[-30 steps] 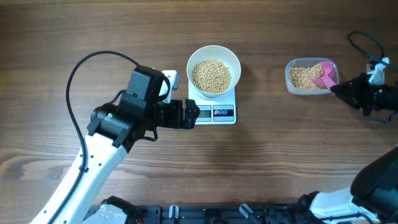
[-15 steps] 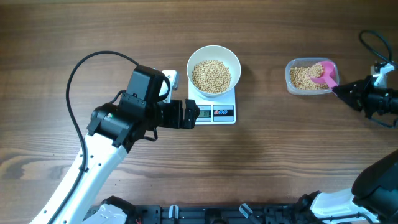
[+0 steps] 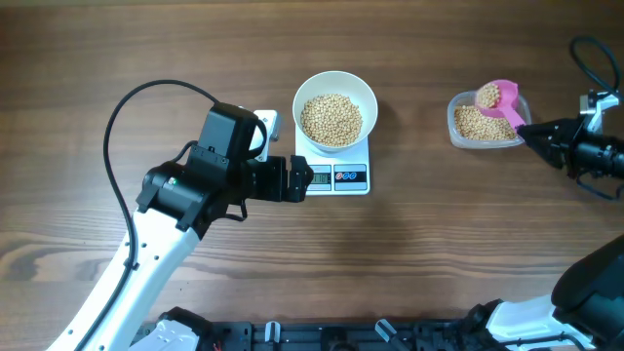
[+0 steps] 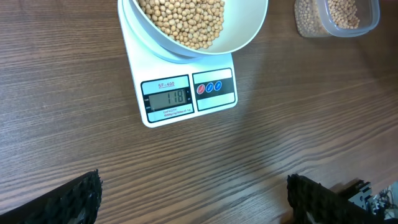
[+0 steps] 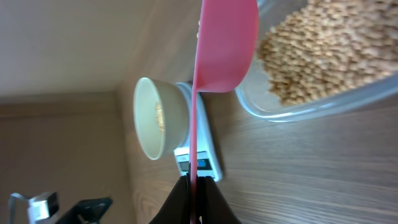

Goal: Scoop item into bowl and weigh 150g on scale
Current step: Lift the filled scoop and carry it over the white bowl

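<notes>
Our right tool (image 3: 529,135) pinches the pink scoop (image 3: 499,97), loaded with soybeans (image 3: 487,95), over the clear container (image 3: 485,125). Our left tool (image 3: 295,179) gapes wide beside the scale (image 3: 336,175) carrying the bowl (image 3: 334,111).

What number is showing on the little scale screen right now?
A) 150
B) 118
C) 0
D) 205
B: in the left wrist view the scale display reads 118, with the white bowl of beans sitting on it.
</notes>
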Robot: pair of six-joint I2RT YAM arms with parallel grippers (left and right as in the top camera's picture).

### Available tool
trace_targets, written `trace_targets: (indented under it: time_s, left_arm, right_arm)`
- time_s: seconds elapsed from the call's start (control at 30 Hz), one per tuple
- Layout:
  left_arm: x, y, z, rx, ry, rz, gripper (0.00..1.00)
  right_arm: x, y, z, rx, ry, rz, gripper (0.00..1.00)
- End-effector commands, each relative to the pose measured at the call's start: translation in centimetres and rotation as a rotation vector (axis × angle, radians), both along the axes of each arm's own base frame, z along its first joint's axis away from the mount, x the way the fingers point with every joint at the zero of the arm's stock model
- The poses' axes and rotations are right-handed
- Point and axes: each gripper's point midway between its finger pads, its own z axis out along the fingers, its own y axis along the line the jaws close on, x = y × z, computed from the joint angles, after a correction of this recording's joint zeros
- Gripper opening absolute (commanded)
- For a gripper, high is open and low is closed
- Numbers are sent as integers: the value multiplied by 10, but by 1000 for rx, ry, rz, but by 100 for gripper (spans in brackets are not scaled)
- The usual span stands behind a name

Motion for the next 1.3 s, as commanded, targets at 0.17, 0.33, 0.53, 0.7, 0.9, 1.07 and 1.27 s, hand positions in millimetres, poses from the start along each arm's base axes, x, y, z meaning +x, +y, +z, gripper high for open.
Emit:
trace_targets:
  time_s: [0.17, 0.33, 0.53, 0.7, 0.9, 1.07, 1.27]
  left_arm:
    - [-1, -2, -2, 4, -1, -26, 100]
    - [-1, -2, -2, 4, -1, -26, 100]
    - [-1, -2, -2, 4, -1, -26, 100]
    - [-1, -2, -2, 3, -1, -26, 100]
    - [-1, -2, -2, 4, -1, -26, 100]
    - [-1, -2, -2, 4, -1, -26, 100]
    - [-1, -2, -2, 4, -1, -26, 100]
  right_arm:
    - [9, 25, 33, 189, -127, 50, 4]
    - [13, 58, 43, 251, -146, 134, 4]
    - [18, 105, 44, 275, -114, 252, 4]
    - [27, 142, 46, 271, -127, 345, 4]
    - [30, 183, 38, 205, -114, 439, 4]
    - [26, 207, 22, 108, -78, 491, 4]
    - [22, 232, 20, 69, -112, 560, 4]
